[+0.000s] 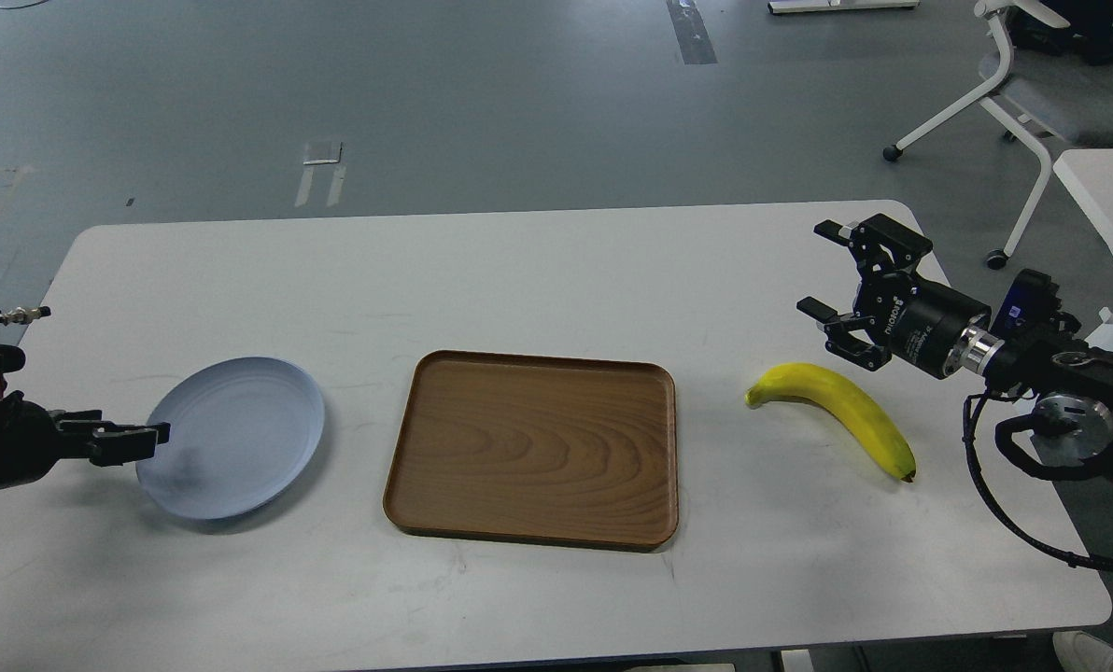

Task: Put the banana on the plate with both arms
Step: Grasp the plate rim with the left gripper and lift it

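Observation:
The yellow banana [841, 411] lies on the white table [538, 271], right of the tray. The pale blue-grey plate [239, 434] lies flat at the left. My left gripper [150, 437] points right, low at the plate's left rim; its fingers are seen side-on and close together, and I cannot tell whether they touch the rim. My right gripper [823, 266] is open and empty, and hovers just above and behind the banana's middle, pointing left.
A rectangular brown wooden tray [533, 448] sits mid-table between plate and banana. A white office chair [1033, 84] and another white table's corner [1112, 187] stand off to the right, beyond the table edge.

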Controlling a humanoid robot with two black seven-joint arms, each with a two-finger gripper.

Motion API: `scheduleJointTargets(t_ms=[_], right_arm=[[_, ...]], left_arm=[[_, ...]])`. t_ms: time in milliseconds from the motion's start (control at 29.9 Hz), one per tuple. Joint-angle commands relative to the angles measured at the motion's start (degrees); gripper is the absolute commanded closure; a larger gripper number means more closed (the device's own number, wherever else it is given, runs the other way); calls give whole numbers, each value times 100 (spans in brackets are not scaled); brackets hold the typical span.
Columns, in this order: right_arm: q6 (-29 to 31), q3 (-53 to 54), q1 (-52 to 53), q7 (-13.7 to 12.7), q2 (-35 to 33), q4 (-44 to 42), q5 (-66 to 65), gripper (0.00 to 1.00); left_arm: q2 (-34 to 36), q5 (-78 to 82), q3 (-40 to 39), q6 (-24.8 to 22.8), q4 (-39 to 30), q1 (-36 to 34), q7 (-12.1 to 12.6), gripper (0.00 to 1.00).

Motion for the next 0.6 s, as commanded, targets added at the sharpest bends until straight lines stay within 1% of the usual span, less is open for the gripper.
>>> scheduleJointTargets(t_ms=[0,33,134,234,267,501,535,568], right_arm=[[0,7,0,0,-34,0,6,0],[0,7,0,0,-34,0,6,0],[0,7,0,0,-42,0,6,0],[0,7,-8,0,-42,0,6,0],[0,7,-8,0,-42,0,6,0],[0,7,-8,0,-34,-8,6,0],[0,7,-8,0,-25,-8,6,0],[0,7,-8,0,-25,-8,-3,0]], left_arm=[[-14,-9,117,41,71,15,0,14],[-14,-9,125,41,71,15,0,14],[-49,0,143,41,79,15,0,21],[-93,0,143,41,88,15,0,25],[-93,-8,143,41,80,15,0,31],[-111,-105,134,32,79,15,0,51],[-102,-123,143,15,79,15,0,59],[-110,-131,143,15,79,15,0,72]])
